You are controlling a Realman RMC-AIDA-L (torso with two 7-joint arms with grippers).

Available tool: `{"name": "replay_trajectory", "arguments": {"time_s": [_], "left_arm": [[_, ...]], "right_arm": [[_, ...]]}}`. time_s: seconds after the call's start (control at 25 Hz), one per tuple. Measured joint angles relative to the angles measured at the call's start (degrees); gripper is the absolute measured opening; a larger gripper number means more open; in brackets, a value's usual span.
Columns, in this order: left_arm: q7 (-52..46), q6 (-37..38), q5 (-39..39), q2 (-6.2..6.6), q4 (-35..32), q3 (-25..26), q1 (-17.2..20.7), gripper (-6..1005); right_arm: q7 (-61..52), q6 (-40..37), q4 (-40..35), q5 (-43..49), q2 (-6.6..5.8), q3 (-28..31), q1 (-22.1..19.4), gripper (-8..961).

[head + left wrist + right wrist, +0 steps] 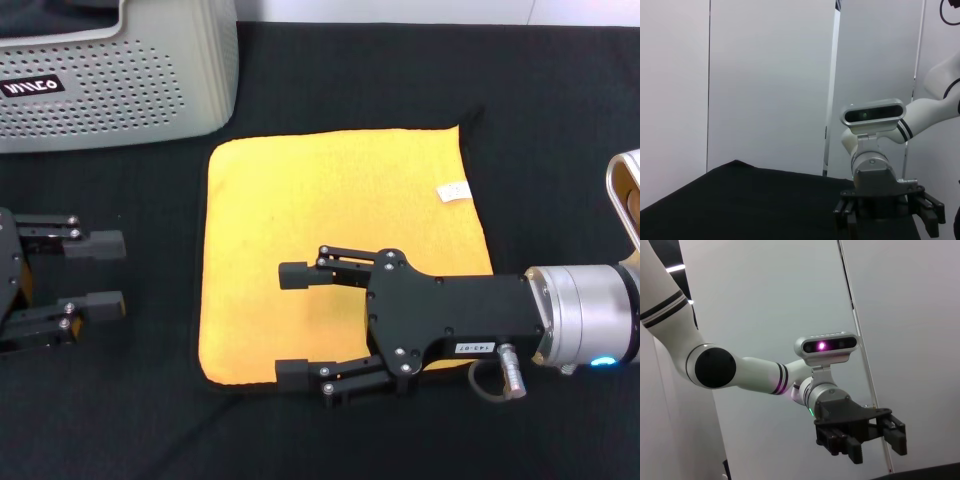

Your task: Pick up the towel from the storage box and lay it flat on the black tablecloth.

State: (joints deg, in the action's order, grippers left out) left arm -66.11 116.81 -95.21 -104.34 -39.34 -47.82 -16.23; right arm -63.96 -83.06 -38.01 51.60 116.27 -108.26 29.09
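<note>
Currently: the towel [340, 250], yellow-orange face up, lies flat at frame centre on the black tablecloth [560, 110], label toward its upper right. The right gripper [297, 322] hovers over its lower edge, jaws wide, holding nothing. Risk: a low retreat could snag and rumple the cloth. The left gripper [105, 274], mid-left, is open and empty. The storage box [120, 80] sits upper left, obstructing nothing.

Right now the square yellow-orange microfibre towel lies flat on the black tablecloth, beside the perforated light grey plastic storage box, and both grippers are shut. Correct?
Not quite. The head view shows the left gripper and right gripper open; neither holds anything. The towel does lie flat on the black tablecloth, beside the storage box.
</note>
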Motion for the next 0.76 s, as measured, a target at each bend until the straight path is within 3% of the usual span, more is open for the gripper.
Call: {"name": "replay_trajectory", "arguments": {"time_s": [0.76], "left_arm": [[0.01, -0.23, 0.12, -0.44, 0.15, 0.27, 0.06, 500]], "right_arm": [[0.42, 0.4, 0.92, -0.02, 0.0, 0.55, -0.01, 857]]}}
